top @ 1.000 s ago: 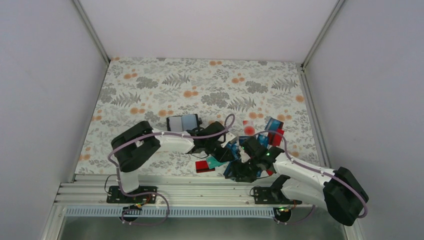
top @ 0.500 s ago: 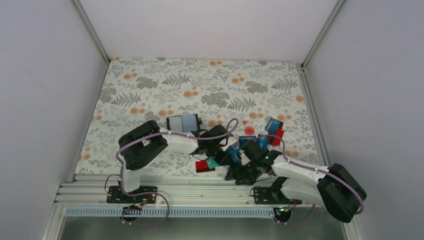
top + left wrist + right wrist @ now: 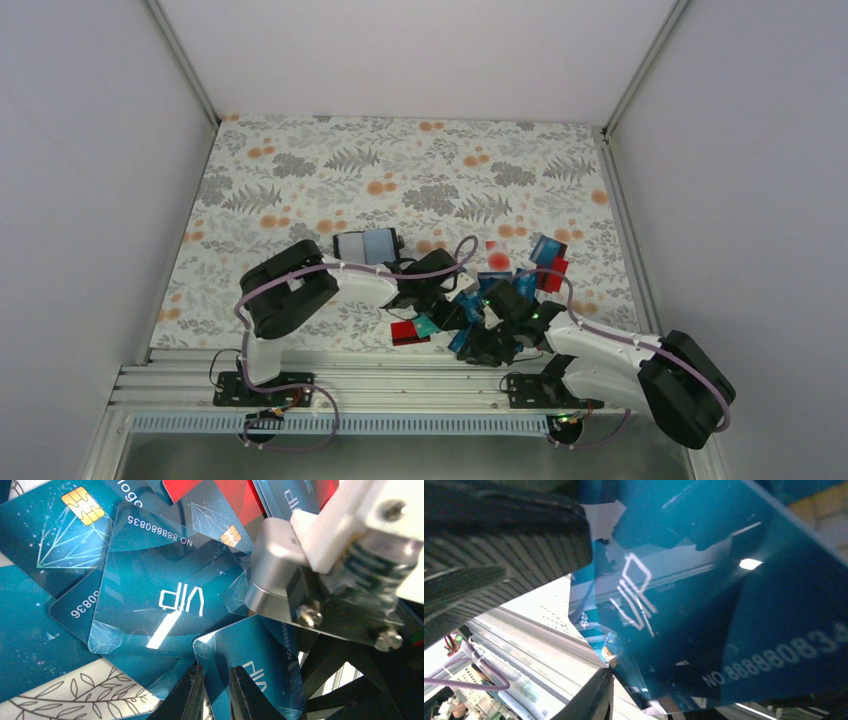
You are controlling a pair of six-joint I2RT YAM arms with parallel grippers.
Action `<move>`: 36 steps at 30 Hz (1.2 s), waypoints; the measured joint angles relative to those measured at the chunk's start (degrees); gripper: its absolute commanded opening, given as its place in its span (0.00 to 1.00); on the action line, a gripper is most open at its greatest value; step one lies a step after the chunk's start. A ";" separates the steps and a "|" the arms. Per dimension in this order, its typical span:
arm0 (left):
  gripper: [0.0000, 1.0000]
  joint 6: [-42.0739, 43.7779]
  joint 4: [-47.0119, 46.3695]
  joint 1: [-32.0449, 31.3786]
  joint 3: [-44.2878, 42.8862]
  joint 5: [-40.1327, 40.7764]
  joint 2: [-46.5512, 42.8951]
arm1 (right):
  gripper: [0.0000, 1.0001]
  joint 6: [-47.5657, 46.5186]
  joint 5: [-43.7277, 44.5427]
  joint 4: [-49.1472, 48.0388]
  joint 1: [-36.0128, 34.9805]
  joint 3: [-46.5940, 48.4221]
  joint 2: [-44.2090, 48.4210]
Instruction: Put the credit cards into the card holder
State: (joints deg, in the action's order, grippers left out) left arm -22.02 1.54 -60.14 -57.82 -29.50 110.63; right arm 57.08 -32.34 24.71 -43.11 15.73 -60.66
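The card holder (image 3: 365, 245) lies open on the floral table, grey-blue inside up, left of the arms' wrists. The credit cards (image 3: 530, 270), mostly blue with some red, lie in a loose pile. A red card (image 3: 405, 333) and a teal one (image 3: 428, 325) lie apart near the front edge. My left gripper (image 3: 462, 312) is over the pile; in its wrist view the left gripper (image 3: 218, 695) is slightly open at the edge of a blue VIP card (image 3: 260, 675). My right gripper (image 3: 480, 345) is close beside it. A blue card (image 3: 704, 610) fills the right wrist view, where only one finger (image 3: 596, 695) shows.
The right gripper's metal and white body (image 3: 320, 565) hangs right over the cards in the left wrist view. The table's front metal rail (image 3: 400, 385) runs just by the grippers. White walls close in the table on three sides.
The left arm has shifted a little to the right toward the pile. The right gripper has partly closed. The card holder has not moved.
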 measured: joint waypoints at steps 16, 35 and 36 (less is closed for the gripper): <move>0.14 -2.47 -0.90 0.50 0.02 -0.11 -0.11 | 0.04 0.07 2.54 4.70 0.46 2.67 4.24; 0.46 0.96 6.91 18.27 7.04 4.24 -36.41 | 0.04 -23.26 -0.48 -0.90 7.45 25.75 -1.97; 0.48 1.73 7.37 19.39 7.67 2.80 -38.16 | 0.04 -24.81 -1.97 -2.05 7.52 26.99 -2.58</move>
State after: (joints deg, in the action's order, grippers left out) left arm -20.29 8.91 -40.75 -50.15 -26.70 72.47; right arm 32.27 -34.30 22.65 -35.59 42.72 -63.24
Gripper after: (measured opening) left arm 0.435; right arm 0.041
